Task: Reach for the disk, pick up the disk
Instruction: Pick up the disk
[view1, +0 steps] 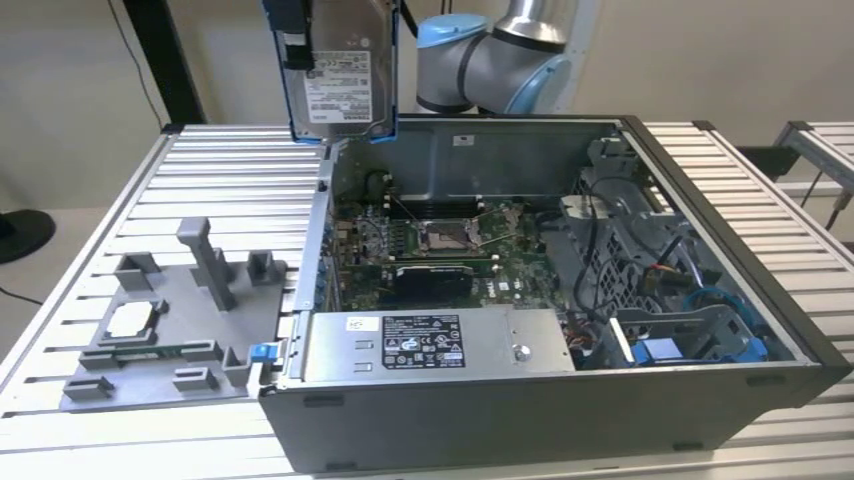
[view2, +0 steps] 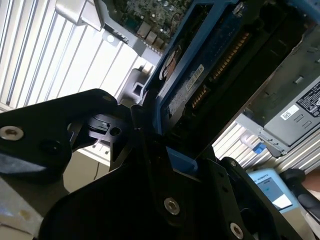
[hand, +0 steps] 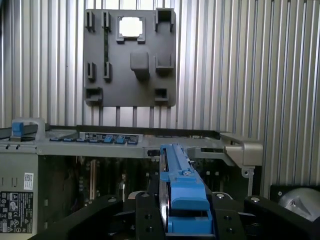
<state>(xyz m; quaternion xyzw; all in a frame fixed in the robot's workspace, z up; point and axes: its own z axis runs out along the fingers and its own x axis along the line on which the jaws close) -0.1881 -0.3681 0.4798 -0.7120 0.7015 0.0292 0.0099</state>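
Aluminium slatted table (view1: 200, 180) under everything, plain beige wall (view1: 67, 80) behind it. One open computer case (view1: 561, 410) sits on the table toward the exterior view's right, top side open. One grey plastic tray (view1: 174, 320) lies flat on the slats just beside the case, on the exterior view's left. Inside the case: one circuit board (view1: 441, 250) on the floor, one grey power box (view1: 427, 345) with a black label along the near wall.

My arm (view1: 494, 60) comes in from behind the case, grey-and-blue joints above the rear wall. Wrist is raised high over the case. My gripper (hand: 187, 220) is clamped on the disk (view1: 340, 70): in the first wrist view my black fingers (hand: 145, 217) sit either side of its blue bracket (hand: 182, 190).

Disk hangs in the air, on edge, white label facing the exterior camera. It is above the case's rear corner on the exterior view's left, clear of case and table. Count: one disk, one bracket round it.

One small white-topped chip (view1: 130, 318) sits in a pocket of the tray, well apart from the disk.
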